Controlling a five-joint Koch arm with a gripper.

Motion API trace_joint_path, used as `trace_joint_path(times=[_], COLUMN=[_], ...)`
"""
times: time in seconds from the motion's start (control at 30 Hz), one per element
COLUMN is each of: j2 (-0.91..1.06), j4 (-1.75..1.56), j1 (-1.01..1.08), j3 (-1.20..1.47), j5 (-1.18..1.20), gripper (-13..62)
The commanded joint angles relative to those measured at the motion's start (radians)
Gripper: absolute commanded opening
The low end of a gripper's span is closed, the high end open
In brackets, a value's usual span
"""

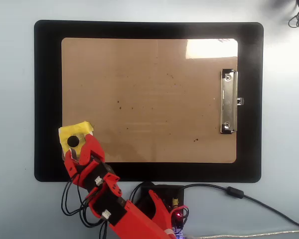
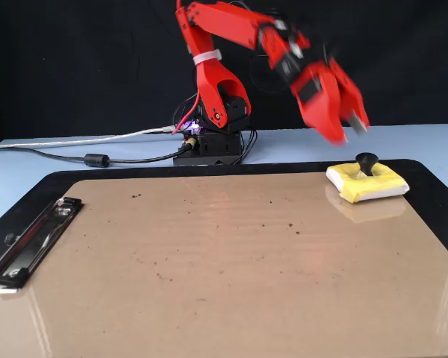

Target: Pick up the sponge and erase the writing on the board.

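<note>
On board (image 1: pixel 154 94), only dark specks (image 1: pixel 120 104) and the sponge.

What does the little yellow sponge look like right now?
The sponge is a small bright-yellow foam pad, squarish and a bit crumpled, with a paler whitish underside. A dark round knob sticks up from the middle of its top. It lies flat on a corner of the brown clipboard, its edge reaching the black mat. The red gripper hangs above it, apart from it in the fixed view.
</note>
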Motion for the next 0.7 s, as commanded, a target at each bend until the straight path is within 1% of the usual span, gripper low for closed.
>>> trace_joint_path(times=[0.0, 0.07, 0.1, 0.2, 0.27, 0.33, 0.37, 0.43, 0.5, 0.53, 0.67], j2=[0.066, 0.066, 0.064, 0.061, 0.051, 0.054, 0.054, 0.089, 0.204, 0.249, 0.25], j4=[0.273, 0.443, 0.549, 0.638, 0.638, 0.626, 0.626, 0.629, 0.63, 0.635, 0.726], j1=[0.084, 0.193, 0.279, 0.535, 0.738, 0.856, 0.893, 0.913, 0.917, 0.927, 0.959], j3=[-0.133, -0.229, -0.272, -0.275, -0.184, -0.064, 0.017, 0.127, 0.236, 0.272, 0.35], j5=[-0.005, -0.002, 0.012, 0.129, 0.298, 0.436, 0.502, 0.523, 0.503, 0.476, 0.29], gripper=[30.1, 30.2, 30.3, 30.9, 32.1, 32.4, 32.7, 33.4, 33.7, 33.7, 33.7])
